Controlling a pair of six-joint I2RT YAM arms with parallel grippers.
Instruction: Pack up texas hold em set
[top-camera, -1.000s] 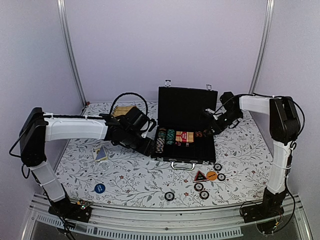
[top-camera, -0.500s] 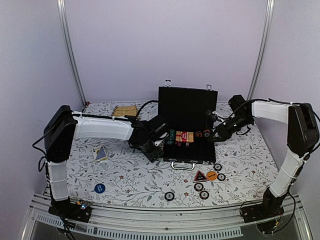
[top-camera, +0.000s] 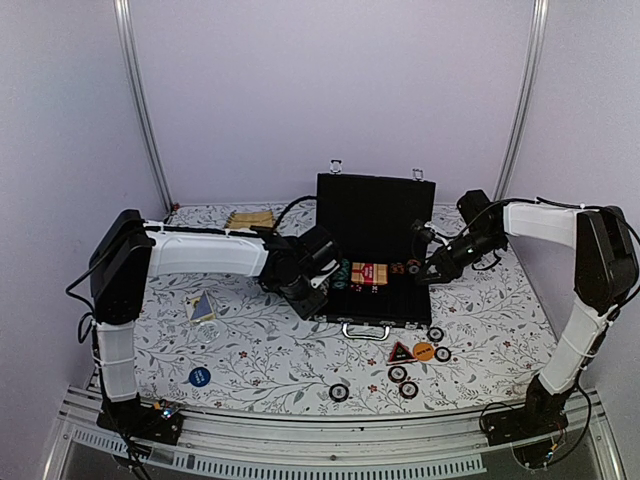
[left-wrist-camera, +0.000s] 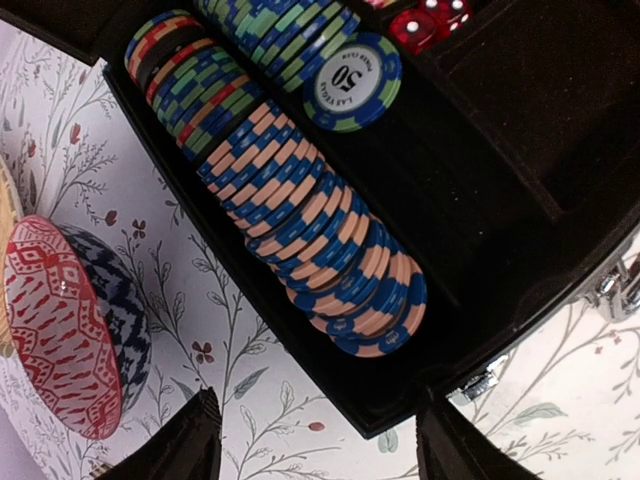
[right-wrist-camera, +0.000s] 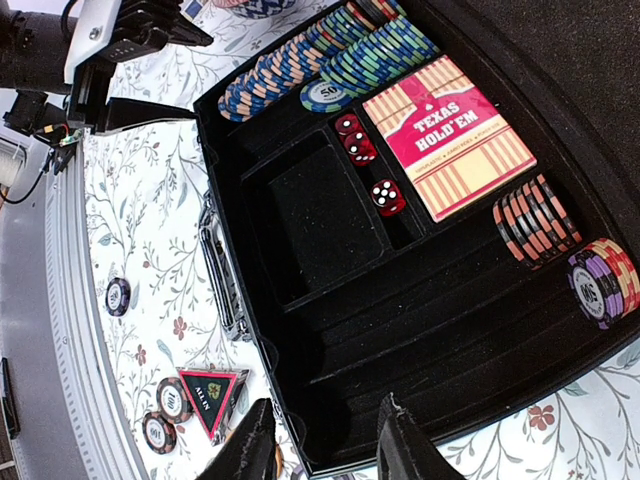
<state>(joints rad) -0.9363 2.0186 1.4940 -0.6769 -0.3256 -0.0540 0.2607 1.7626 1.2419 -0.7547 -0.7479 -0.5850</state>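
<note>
Left claw (left-wrist-camera: 320, 435), seemingly empty, at case's front left corner

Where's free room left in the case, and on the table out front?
In the case: the square well beside the dice, and the long slots beside the card deck. On the table: between blue disc and lone chip. Crowded around the red triangle.

Pretty sure this is a robot lab booth, not anyone's home. Plain lilac walls (top-camera: 330, 80), metal corner poles (top-camera: 140, 100), and two robot arms (top-camera: 200, 255) bolted to an aluminium rail (top-camera: 300, 440) beside a flowery tablecloth (top-camera: 260, 350).
</note>
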